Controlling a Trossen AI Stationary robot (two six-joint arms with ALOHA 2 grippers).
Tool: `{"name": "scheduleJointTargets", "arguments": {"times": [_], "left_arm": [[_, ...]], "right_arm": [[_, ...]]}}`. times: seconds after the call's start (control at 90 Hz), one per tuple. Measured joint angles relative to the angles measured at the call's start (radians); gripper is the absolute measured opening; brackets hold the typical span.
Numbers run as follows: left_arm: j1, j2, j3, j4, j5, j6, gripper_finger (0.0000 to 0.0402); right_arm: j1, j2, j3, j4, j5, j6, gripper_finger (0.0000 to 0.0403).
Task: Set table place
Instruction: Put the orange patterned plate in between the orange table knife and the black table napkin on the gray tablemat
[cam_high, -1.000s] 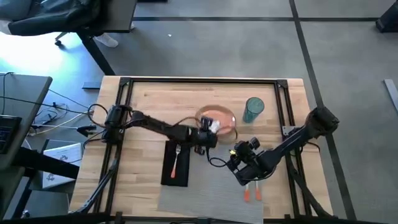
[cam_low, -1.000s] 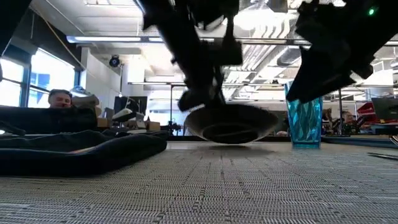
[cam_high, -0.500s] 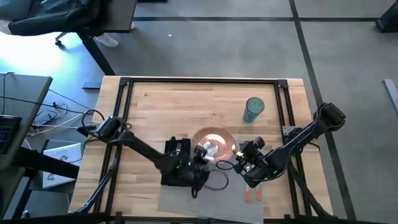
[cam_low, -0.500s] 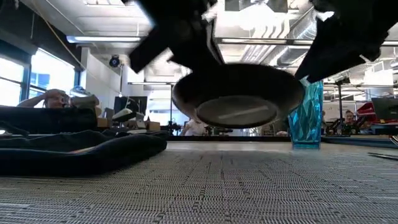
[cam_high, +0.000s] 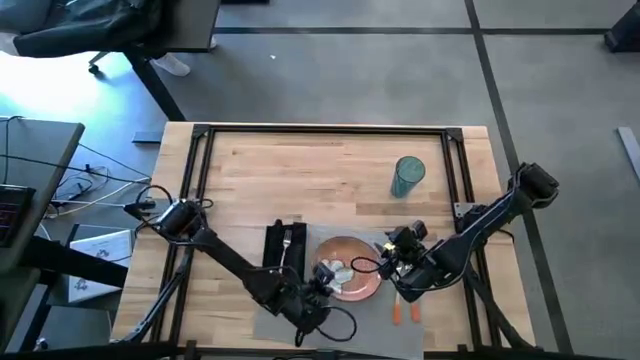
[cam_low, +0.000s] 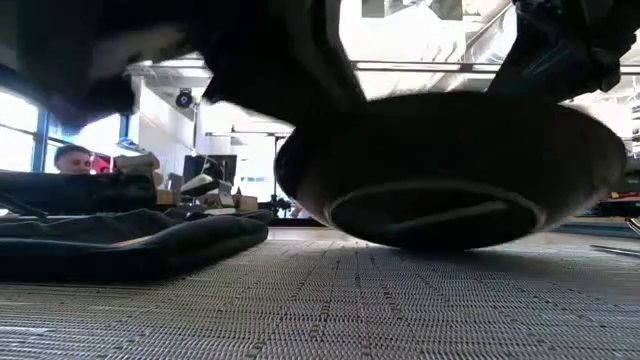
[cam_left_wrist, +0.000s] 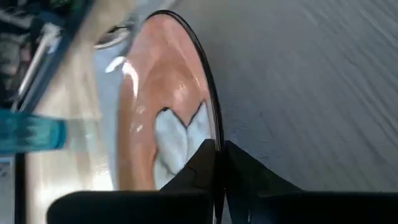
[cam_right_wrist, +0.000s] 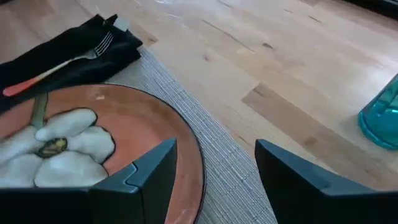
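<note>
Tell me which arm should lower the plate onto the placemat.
Left. The left gripper is clamped on the plate rim, holding it just above the placemat. The right gripper is open beside the plate, holding nothing.

From my seat the plate is the hub of the clutter. My left end effector grips its near rim, and the right end effector hangs open just beside its other edge. The napkin with its fork crowds the left. Behind the plate the desk lies bare up to the blue glass.
</note>
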Motion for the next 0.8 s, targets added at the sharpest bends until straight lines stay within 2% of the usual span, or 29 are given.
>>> {"name": "scheduleJointTargets", "arguments": {"times": [0.189, 0.4, 0.667, 0.8], "left_arm": [[-0.004, 0.014, 0.001, 0.011, 0.033, 0.014, 0.0014], [-0.008, 0.015, 0.001, 0.018, 0.180, 0.047, 0.0049], [-0.017, 0.015, 0.023, -0.010, 0.175, 0.072, 0.0124], [-0.038, 0.014, 0.067, -0.098, 0.095, 0.042, 0.0141]], "right_arm": [[0.000, 0.000, 0.000, 0.043, -0.037, -0.001, 0.0202], [0.005, 0.001, 0.000, 0.063, -0.039, -0.041, 0.0202], [0.004, 0.001, 0.000, 0.062, -0.077, -0.086, 0.0202], [-0.003, 0.001, 0.000, 0.045, -0.078, -0.088, 0.0202]]}}
